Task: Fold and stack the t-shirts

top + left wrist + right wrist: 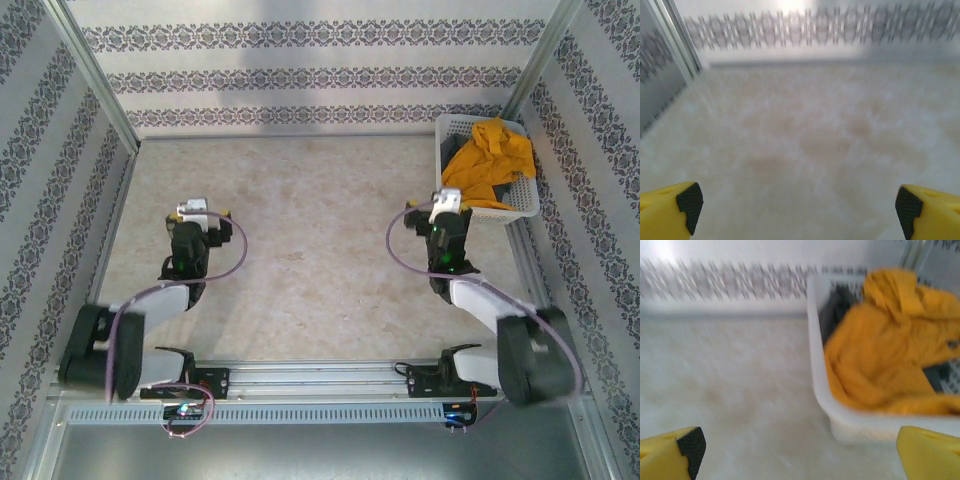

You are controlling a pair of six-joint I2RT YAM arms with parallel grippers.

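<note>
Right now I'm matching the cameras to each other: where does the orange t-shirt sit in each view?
Top external: orange t-shirt heaped in the white basket, upper right.
Right wrist: right half, in that basket.
Left wrist: table and patterned back wall ahead.
Shared landmark: that wall.

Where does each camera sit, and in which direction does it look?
Top external: above and behind the arms, looking down on the table; shows left tool and right tool, both open.
Left wrist: on the left arm, facing over the table to the far wall; its yellow fingers at the bottom corners.
Right wrist: on the right arm, facing the basket holding an orange shirt and a grey shirt; its fingers at the bottom corners.
Shared: top and right wrist both see basket and orange shirt.
</note>
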